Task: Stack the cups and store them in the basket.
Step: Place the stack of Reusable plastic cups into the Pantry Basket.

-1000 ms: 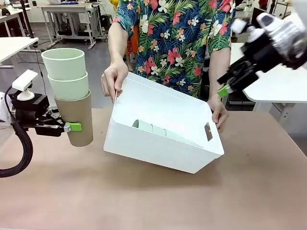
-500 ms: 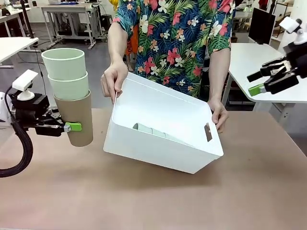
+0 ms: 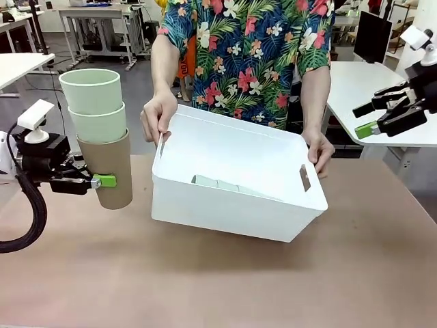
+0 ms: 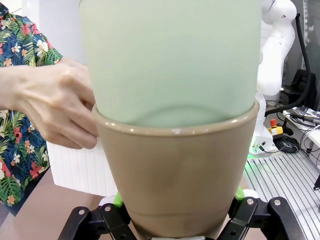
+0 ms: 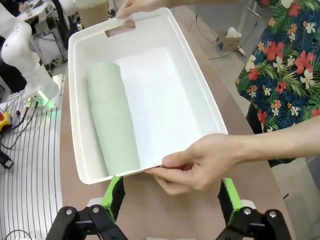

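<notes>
Trouble could come from tipping: the left gripper [image 3: 104,181] squeezes only the tan cup [image 3: 115,171], with two mint cups [image 3: 94,102] piled tall in it. The right gripper [image 3: 363,119] gapes, holding nothing. A person's hands [image 3: 158,116] hold the white basket [image 3: 225,213] a bit tilted, a green stack [image 5: 112,125] lying inside.

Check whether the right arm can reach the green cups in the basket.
Probably yes. The basket lies open with the green cups inside, and the right gripper hovers off its right end, jaws open. The person's hand on that rim could crowd the approach.
</notes>
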